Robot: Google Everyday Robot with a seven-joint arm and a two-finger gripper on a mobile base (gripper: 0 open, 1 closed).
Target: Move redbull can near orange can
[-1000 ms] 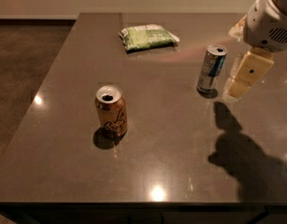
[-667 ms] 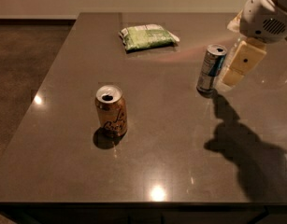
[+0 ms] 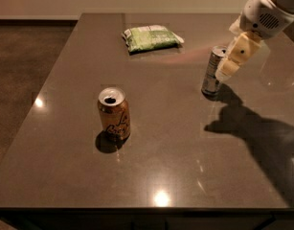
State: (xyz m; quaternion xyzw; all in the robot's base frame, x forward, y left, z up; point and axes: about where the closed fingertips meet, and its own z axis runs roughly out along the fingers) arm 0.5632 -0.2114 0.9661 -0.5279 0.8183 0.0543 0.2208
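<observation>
The redbull can (image 3: 212, 72), slim and silver with blue panels, stands upright at the right of the dark table (image 3: 151, 152). The orange can (image 3: 114, 114), wider, orange-gold with dark lettering and an open silver top, stands upright left of centre, well apart from it. My gripper (image 3: 226, 67), cream-coloured, comes down from the upper right and is right at the redbull can's right side, overlapping its upper part. The can's right edge is partly hidden behind the fingers.
A green snack bag (image 3: 151, 37) lies flat at the back of the table, left of the redbull can. The arm's shadow (image 3: 261, 138) falls across the right of the table. The table's left edge borders a dark floor (image 3: 22, 66).
The gripper has moved left toward the redbull can, from beside it to against its upper right side. Both cans have stayed in place.
</observation>
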